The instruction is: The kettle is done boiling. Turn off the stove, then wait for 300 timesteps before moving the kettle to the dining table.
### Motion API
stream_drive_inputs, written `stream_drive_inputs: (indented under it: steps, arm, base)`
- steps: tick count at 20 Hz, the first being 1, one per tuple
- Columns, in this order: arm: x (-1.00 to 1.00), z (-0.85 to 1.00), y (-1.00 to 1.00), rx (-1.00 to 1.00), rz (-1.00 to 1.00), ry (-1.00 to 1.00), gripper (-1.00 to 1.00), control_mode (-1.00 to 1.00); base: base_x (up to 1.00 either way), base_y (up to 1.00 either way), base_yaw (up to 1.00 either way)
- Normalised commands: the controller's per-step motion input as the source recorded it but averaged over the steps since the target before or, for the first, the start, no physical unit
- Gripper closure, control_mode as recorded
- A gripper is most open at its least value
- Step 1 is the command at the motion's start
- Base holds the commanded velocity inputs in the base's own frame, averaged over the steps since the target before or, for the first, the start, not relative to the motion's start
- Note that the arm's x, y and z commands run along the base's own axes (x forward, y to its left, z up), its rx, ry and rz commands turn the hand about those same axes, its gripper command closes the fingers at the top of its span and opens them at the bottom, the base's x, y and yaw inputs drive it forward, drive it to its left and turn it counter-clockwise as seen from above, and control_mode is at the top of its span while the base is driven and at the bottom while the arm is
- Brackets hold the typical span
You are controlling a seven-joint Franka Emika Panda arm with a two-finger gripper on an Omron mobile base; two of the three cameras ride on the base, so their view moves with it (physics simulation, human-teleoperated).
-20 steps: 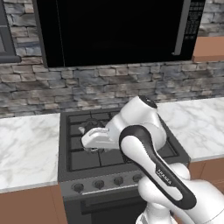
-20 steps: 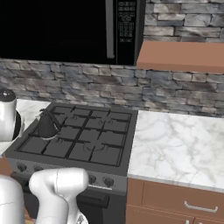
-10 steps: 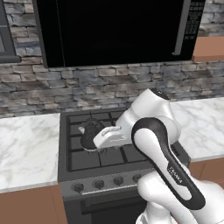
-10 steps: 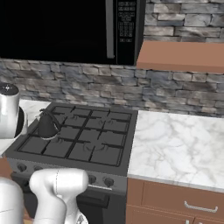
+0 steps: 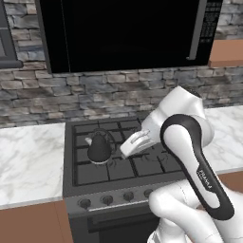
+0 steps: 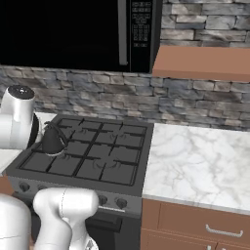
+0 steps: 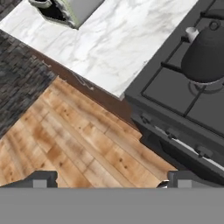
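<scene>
Left base view: arm (image 5: 190, 142) beside kettle (image 5: 99, 147).

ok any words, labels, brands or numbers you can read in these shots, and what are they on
None can be read for certain.
Pale lettering on the arm's dark forearm: too blurred to read.
Button panel on the microwave: rows of small markings, too small to read.
The stove knobs and the kettle: no visible markings.

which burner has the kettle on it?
The front-left burner of the stove, as seen from the left base view: the kettle sits on its grate. The other burners carry nothing.
</scene>
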Motion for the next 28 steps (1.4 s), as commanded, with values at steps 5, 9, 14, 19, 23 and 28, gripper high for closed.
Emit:
stream_drive_inputs:
  steps: [5, 9, 14, 19, 23, 28]
  arm:
    - [0.03, -0.10, -0.28, 0.00, 0.06, -0.03, -1.00, -1.00]
    - [0.11, -0.08, -0.32, 0.00, 0.01, 0.00, -1.00, -1.00]
    - [0.06, 0.00, -0.29, 0.00, 0.00, -0.04, -1.00, -1.00]
    - [0.36, 0.00, -0.15, 0.02, 0.00, 0.00, -1.00, -1.00]
    - [0.51, 0.00, 0.00, 0.02, 0.00, 0.00, -1.00, -1.00]
    - [0.52, -0.01, 0.00, 0.00, 0.01, 0.00, -1.00, -1.00]
  base:
    - [0.00, 0.00, 0.00]
    - [0.00, 0.00, 0.00]
    - [0.00, 0.00, 0.00]
    - [0.00, 0.00, 0.00]
    - [0.00, 0.00, 0.00]
    - [0.00, 0.00, 0.00]
